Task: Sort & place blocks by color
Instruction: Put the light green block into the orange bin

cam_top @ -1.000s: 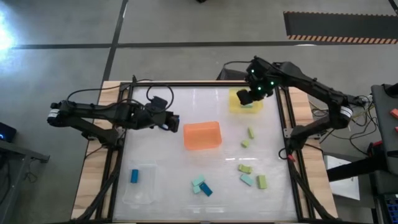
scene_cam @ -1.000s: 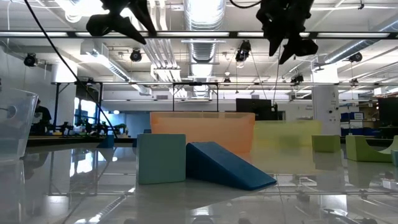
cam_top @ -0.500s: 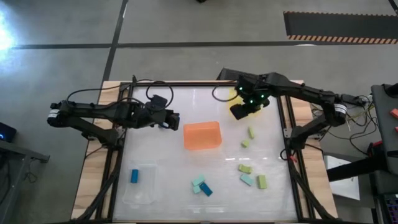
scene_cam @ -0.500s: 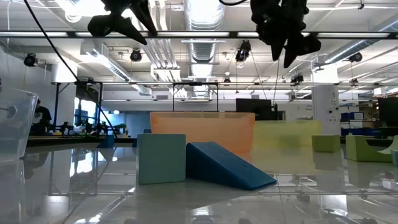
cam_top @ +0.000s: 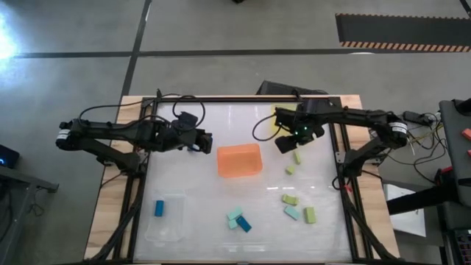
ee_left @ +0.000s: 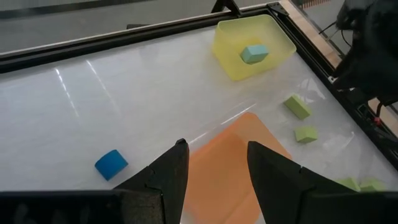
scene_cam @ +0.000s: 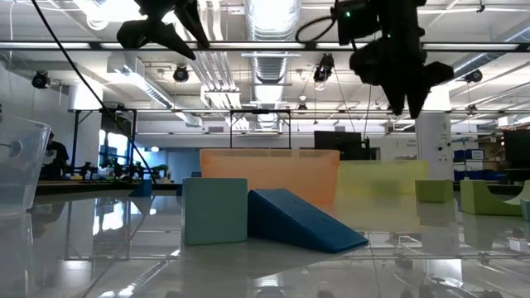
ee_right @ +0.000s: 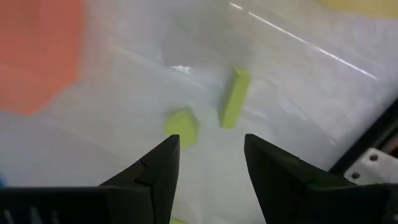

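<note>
Right end effector (cam_top: 285, 145): fingers apart, empty, above two yellow-green blocks (cam_top: 296, 157) near the table's right edge.
Left end effector (cam_top: 208, 142): fingers apart, empty, beside the orange tray (cam_top: 239, 160).

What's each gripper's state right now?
Left gripper: open, empty, beside the orange tray.
Right gripper: open, empty, above two yellow-green blocks.
</note>
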